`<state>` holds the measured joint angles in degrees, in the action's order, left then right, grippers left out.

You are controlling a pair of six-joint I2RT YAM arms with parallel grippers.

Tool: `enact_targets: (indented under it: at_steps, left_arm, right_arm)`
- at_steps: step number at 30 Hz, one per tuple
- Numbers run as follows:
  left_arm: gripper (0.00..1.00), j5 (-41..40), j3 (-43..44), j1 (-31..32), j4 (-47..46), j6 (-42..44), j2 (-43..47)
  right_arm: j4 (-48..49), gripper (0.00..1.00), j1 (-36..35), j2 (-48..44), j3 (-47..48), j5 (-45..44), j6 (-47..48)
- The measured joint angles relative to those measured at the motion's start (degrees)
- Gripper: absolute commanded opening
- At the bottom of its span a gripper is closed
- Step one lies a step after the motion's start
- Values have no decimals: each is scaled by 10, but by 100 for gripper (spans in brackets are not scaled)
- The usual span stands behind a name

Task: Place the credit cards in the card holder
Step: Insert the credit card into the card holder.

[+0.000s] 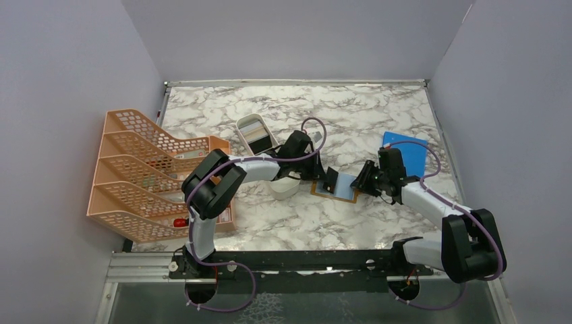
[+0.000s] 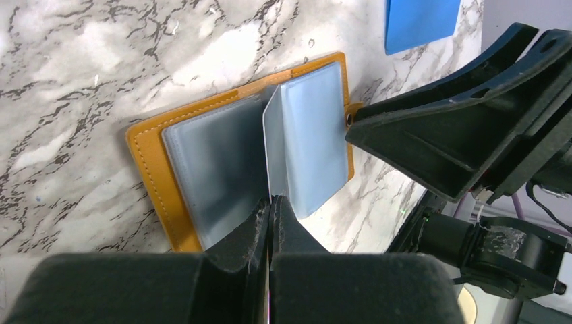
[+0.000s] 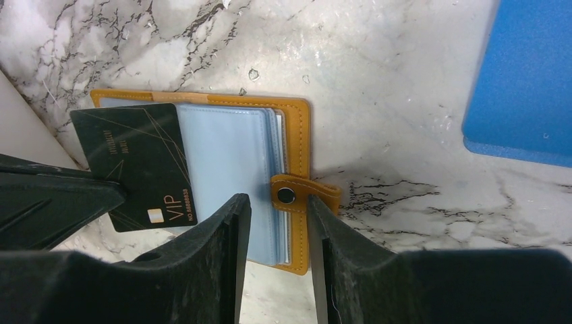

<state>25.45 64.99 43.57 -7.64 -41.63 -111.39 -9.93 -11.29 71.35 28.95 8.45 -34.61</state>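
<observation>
Left claw (image 2: 270, 210) fills the bottom of its own view, fingers pressed together on one edge of a black card (image 3: 135, 165). From that side the card shows almost edge-on, a thin pale blade rising over the fold of the holder (image 3: 297, 135). That holder lies open and flat on the surface (image 3: 378, 74), right of centre and somewhat nearer the near edge, orange cover down and clear pockets (image 3: 226, 152) up. From the right wrist the card shows its printed face, tilted over the holder's left half, and its long axis seems to run roughly along the fold; whether its lower edge touches a pocket I cannot tell. Right claw (image 3: 276, 206) stands at the holder's opposite edge, jaws spread part way and straddling the snap tab (image 3: 287, 196), gripping nothing I can see, probably there to pin the holder. What look like more cards sit in a white tray (image 1: 256, 133) left of centre, and a blue sheet (image 3: 526, 74) lies near the right edge. By my judgement the left arm must act: the card hangs over the pockets and needs lining up with a pocket mouth, whose direction the views do not show, then sliding in without the holder skidding.
</observation>
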Motion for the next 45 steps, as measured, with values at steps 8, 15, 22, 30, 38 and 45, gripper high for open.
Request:
enact_targets:
  at_steps: [8, 15, 22, 30, 38, 45]
  left_arm:
    - [0, -3, -6, 1, -2, -15, -3]
    - [0, -5, -7, 7, -7, -26, -6]
    - [0, -6, -11, 17, -10, -37, -7]
    - [0, -16, -12, 27, -6, -46, -7]
    - [0, -31, -12, 31, -12, -69, -14]
    - [0, -39, -10, 34, -26, -84, -24]
  right_arm:
    - [0, 42, 0, 0, 0, 0, 2]
    - [0, 42, 0, 0, 0, -1, 2]
    - [0, 42, 0, -1, 0, -3, 2]
    - [0, 42, 0, -1, 0, -3, 2]
    - [0, 42, 0, -3, 0, -2, 2]
    - [-1, 42, 0, -11, -3, -2, 2]
